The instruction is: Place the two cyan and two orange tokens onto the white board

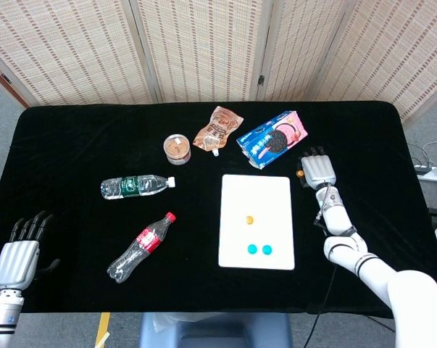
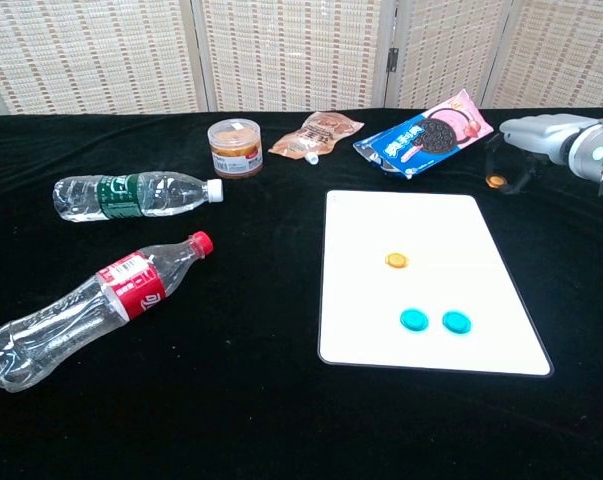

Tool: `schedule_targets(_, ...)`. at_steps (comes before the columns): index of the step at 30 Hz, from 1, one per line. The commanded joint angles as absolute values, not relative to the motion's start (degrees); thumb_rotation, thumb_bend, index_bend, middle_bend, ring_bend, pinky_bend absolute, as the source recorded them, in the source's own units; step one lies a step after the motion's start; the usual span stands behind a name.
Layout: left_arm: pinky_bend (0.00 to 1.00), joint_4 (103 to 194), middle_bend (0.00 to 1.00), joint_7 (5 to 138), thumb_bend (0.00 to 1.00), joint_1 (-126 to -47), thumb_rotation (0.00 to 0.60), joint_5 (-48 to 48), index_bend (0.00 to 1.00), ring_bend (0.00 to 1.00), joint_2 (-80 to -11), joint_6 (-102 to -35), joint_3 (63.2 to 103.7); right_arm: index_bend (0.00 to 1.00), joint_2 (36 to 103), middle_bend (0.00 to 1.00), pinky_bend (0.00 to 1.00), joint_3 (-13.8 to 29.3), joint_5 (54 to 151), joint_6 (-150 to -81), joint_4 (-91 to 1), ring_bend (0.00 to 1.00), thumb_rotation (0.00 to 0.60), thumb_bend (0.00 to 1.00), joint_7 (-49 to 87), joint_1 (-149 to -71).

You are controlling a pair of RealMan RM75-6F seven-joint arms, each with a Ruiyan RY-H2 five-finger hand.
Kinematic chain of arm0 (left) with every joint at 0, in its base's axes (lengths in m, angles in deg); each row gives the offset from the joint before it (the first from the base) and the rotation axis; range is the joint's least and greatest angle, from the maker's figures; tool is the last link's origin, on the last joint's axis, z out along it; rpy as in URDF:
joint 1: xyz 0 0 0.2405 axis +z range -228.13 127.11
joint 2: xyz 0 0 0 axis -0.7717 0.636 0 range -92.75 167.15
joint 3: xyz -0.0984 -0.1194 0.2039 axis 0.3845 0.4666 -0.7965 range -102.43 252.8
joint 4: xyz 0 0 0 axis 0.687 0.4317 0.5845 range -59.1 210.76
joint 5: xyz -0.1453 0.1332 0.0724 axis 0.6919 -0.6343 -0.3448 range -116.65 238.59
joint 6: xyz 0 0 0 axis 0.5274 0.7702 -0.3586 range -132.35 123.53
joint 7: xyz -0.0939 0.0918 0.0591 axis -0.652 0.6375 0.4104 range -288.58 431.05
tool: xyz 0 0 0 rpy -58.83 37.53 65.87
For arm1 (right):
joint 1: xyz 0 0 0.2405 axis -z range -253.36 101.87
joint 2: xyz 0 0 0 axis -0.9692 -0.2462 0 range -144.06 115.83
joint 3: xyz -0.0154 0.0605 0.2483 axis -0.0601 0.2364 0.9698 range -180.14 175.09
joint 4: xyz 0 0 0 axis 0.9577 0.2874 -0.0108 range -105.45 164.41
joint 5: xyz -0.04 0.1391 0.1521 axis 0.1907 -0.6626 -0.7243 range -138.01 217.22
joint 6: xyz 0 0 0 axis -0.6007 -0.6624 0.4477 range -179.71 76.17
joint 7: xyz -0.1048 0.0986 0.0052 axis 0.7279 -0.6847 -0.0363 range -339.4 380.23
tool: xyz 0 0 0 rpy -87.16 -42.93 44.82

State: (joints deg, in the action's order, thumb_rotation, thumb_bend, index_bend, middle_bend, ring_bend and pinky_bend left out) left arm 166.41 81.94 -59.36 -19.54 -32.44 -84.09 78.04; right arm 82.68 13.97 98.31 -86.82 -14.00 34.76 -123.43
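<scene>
The white board lies right of centre on the black table. On it sit one orange token and two cyan tokens. A second orange token is off the board, just past its far right corner. My right hand reaches over it, fingers nearly level around it, and appears to pinch it slightly above the cloth. At the front left edge my left hand hovers with fingers apart, holding nothing.
A cookie pack lies just behind the board, close to my right hand. Further left are a brown pouch, a small tub, a water bottle and a cola bottle.
</scene>
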Motion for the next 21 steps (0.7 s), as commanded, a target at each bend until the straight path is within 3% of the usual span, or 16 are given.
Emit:
schedule_targets(1, 0.0, 166.67, 0.06, 82.14, 0.25, -59.43, 0.6, -19.75, 0.08, 0.12, -32.33, -84.15, 78.01, 0.48, 73.51, 0.26, 0.0, 11.02, 103.81, -93.17, -31.62, 0.1, 0.6, 0.48, 33.92, -119.19)
schedule_targets(10, 0.0, 167.66, 0.06, 82.21, 0.25, -59.3, 0.6, -20.38, 0.08, 0.12, -31.87, -84.83, 77.97, 0.48, 68.19, 0.26, 0.0, 6.85, 110.52, -98.59, -47.33, 0.1, 0.6, 0.48, 35.86, -117.13)
schedule_targets(21, 0.0, 167.46, 0.06, 81.49, 0.25, -58.67, 0.6, -20.35, 0.08, 0.12, -31.74, -85.24, 77.61, 0.48, 69.64, 0.26, 0.0, 3.21, 114.09, -99.03, -49.22, 0.09, 0.6, 0.48, 38.77, -117.69)
